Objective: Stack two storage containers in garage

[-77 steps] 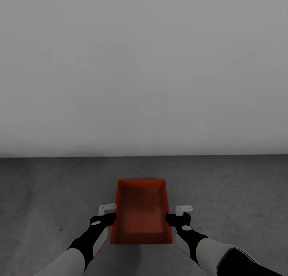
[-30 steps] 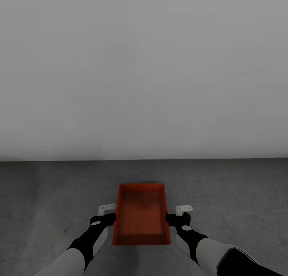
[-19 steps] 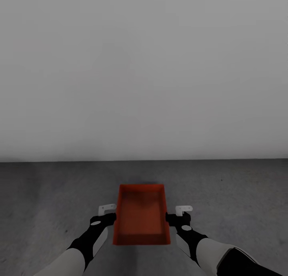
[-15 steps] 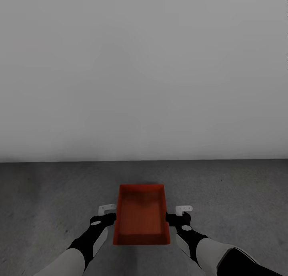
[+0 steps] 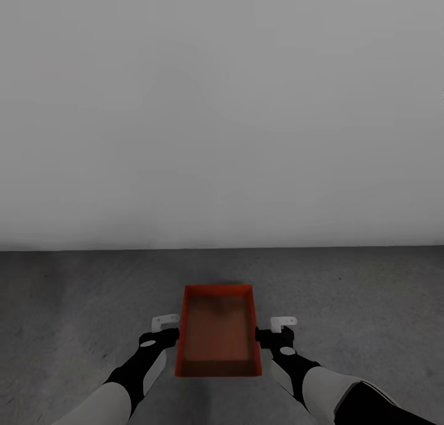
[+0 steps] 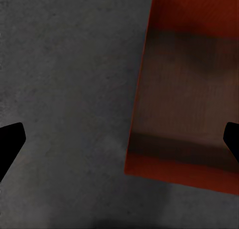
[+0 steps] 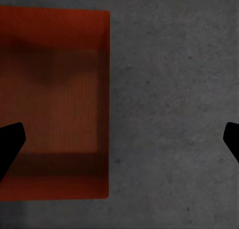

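Both grippers were spread wide and empty: left gripper (image 5: 165,326) and right gripper (image 5: 275,327) flanked the bin (image 5: 217,338), one on each long side, pointing down. In the left wrist view, dark fingertips (image 6: 10,145) sat at the frame edges, with the bin (image 6: 186,97) under one of them and bare floor (image 6: 69,89) under the other. The right wrist view mirrored that, with the bin (image 7: 55,104) beneath one fingertip (image 7: 9,144). Whether either gripper touched the rim couldn't be told. The orange-red bin was open-top, empty, on grey concrete floor (image 5: 345,301), near a plain white wall (image 5: 222,104).
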Robot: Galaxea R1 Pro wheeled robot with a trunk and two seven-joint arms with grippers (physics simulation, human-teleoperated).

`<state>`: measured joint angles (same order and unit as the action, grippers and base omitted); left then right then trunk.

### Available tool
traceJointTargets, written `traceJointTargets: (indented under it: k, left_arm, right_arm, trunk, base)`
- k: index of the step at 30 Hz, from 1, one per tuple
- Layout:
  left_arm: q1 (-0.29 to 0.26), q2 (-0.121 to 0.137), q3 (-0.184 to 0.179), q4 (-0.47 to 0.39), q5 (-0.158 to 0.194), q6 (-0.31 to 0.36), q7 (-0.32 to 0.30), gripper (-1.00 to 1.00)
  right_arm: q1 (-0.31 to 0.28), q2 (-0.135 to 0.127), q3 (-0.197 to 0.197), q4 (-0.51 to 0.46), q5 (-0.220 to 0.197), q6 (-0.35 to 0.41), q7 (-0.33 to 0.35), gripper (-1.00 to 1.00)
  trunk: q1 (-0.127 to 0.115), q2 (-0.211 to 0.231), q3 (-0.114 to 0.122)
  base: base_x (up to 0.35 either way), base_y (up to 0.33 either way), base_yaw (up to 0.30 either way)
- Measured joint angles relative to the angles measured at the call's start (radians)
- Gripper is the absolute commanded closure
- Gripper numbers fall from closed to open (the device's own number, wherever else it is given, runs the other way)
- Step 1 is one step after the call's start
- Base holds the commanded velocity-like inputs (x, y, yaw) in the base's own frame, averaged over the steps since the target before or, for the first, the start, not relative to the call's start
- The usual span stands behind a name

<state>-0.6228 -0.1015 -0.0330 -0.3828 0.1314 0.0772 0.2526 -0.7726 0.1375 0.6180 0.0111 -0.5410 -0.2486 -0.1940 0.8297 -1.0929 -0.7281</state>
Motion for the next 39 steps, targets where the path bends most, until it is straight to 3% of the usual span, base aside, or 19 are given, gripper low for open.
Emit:
traceJointTargets:
  k: [13, 26, 39]
  left_arm:
    - [0.0, 0.0, 0.0, -0.002, 0.0, -0.001, 0.0, -1.0]
    - [0.0, 0.0, -0.001, -0.003, 0.001, -0.001, 0.0, -1.0]
    - [0.0, -0.001, 0.0, -0.003, 0.002, -0.001, 0.016, -1.0]
  right_arm:
    - [0.0, 0.0, 0.0, 0.0, 0.0, 0.0, 0.0, -1.0]
    - [0.0, 0.0, 0.0, 0.0, 0.0, 0.0, 0.0, -1.0]
    - [0.0, 0.0, -0.001, 0.0, 0.0, 0.0, 0.0, -1.0]
  trunk:
    - [-0.05, 0.091, 0.041]
    - [-0.05, 0.091, 0.041]
    - [-0.049, 0.091, 0.041]
  base:
    - [0.0, 0.0, 0.0]
    - [-0.01, 0.0, 0.0]
    - [-0.288, 0.0, 0.0]
